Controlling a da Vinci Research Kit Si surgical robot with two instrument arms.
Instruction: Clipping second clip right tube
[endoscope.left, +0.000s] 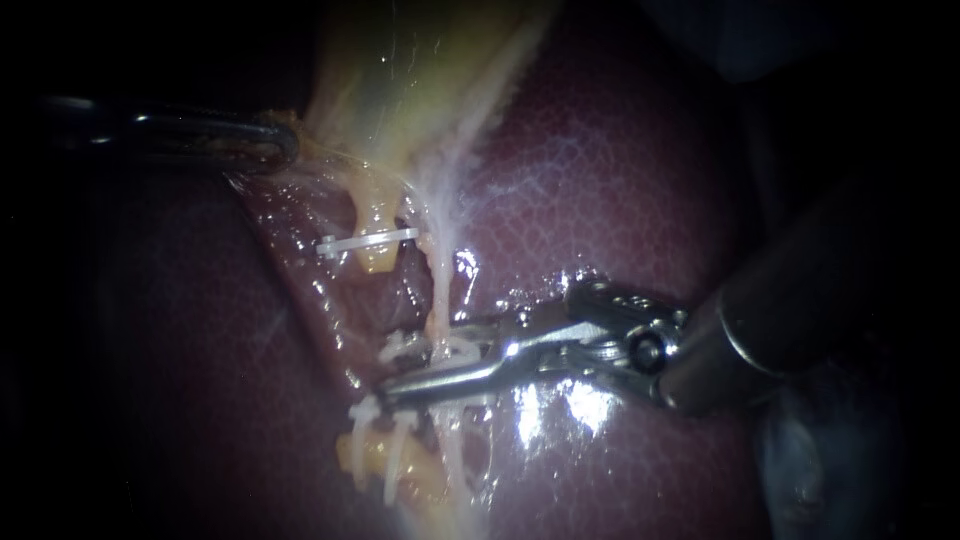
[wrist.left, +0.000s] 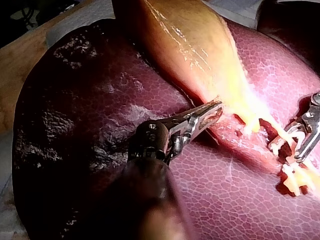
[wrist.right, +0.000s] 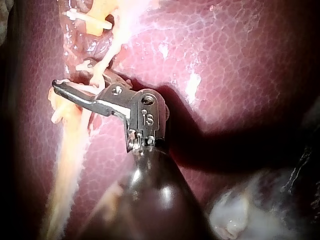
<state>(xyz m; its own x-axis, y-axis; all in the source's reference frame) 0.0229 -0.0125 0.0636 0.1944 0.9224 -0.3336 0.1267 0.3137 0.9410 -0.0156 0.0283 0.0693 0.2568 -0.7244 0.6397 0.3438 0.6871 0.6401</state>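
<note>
The right tube (endoscope.left: 441, 285) is a thin pale strand running down the liver from the gallbladder (endoscope.left: 400, 70). My right instrument (endoscope.left: 395, 370) reaches in from the right, and its open jaws straddle this tube low down, one on each side. The right wrist view shows the same, with the tube (wrist.right: 102, 70) crossing between the jaws of the right instrument (wrist.right: 72, 75). To the left, a yellow tube stump carries a white clip (endoscope.left: 366, 242), and a lower stump (endoscope.left: 385, 455) holds more white clips. My left instrument (endoscope.left: 285, 140) (wrist.left: 216, 107) is shut on the gallbladder's lower edge.
Dark red liver (endoscope.left: 620, 180) surrounds the dissected groove on all sides and is wet and glistening under the right instrument's shaft. In the left wrist view the liver (wrist.left: 90, 115) lies on a pale cloth over a wooden surface (wrist.left: 20, 55).
</note>
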